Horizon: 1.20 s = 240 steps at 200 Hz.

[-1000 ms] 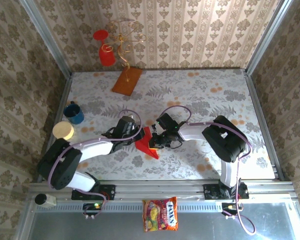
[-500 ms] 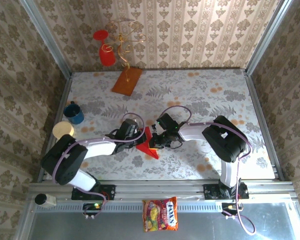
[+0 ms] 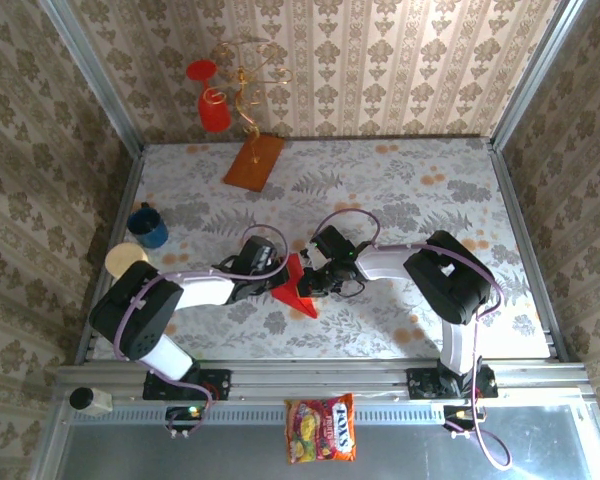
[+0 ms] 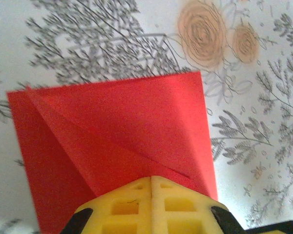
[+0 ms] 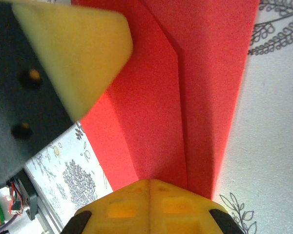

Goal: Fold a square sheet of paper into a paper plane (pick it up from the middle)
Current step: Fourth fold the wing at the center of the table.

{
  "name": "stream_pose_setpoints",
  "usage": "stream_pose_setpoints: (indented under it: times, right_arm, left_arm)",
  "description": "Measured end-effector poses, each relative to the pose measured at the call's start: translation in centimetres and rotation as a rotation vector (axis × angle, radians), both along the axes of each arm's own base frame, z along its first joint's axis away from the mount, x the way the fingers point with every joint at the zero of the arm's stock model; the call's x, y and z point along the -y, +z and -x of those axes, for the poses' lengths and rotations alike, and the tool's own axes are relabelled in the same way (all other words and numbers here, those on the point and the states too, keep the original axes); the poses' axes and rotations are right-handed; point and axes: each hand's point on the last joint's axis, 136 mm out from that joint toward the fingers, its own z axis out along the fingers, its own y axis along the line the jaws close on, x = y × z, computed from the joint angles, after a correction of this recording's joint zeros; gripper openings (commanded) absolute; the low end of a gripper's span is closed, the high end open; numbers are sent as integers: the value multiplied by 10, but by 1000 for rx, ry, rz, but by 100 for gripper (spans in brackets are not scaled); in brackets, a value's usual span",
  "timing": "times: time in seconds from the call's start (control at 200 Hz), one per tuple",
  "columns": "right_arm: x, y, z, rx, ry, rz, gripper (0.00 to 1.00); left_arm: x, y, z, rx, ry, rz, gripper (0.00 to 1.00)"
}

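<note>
The square sheet of paper (image 3: 298,288) lies partly folded on the flowered table, bright red, with diagonal creases and overlapping flaps; it has a dart shape. My left gripper (image 3: 279,281) meets it from the left, my right gripper (image 3: 315,283) from the right. In the left wrist view the paper (image 4: 117,126) lies face-on beyond my left gripper (image 4: 151,178), whose yellow fingers are shut with their tips resting on it. In the right wrist view my right gripper (image 5: 150,181) is likewise shut with its tips against the paper (image 5: 185,87), and a finger of the left gripper (image 5: 73,53) sits at top left.
An orange-brown board (image 3: 254,161) lies at the back with a gold stand (image 3: 245,75) and a red goblet (image 3: 213,110). A blue cup (image 3: 148,225) and a yellow lid (image 3: 126,260) sit at the left edge. A candy bag (image 3: 322,427) lies in front of the rail.
My left arm has come down slightly, bringing its gripper closer over the paper's left part. The right arm and the paper have hardly moved.
</note>
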Motion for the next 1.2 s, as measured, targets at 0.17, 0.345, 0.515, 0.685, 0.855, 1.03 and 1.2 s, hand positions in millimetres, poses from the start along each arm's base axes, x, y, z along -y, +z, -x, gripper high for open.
stream_pose_setpoints:
  times: [0.17,0.345,0.515,0.685,0.855,1.03,1.2]
  right_arm:
    - [0,-1,1,-2,7,-3,0]
    - [0,-1,1,-3,8,-3,0]
    - [-1,-2,0,2,8,-7,0]
    - [-3,-2,-3,14,7,-16,0]
    - [-4,-2,-4,19,6,-20,0]
    - [-4,-2,-4,19,5,-20,0]
    - [-4,-2,-4,19,5,-20,0]
  left_arm:
    - [-10,0,-12,5,24,-24,0]
    - [-13,-1,-19,-10,15,-28,0]
    - [-14,-2,-24,-19,-3,-13,0]
    - [-15,-2,-29,-25,-20,3,0]
    - [-16,-2,-30,-28,-37,18,0]
    - [-16,-1,-31,-22,-45,14,0]
    - [-23,-1,-39,-4,-25,-13,0]
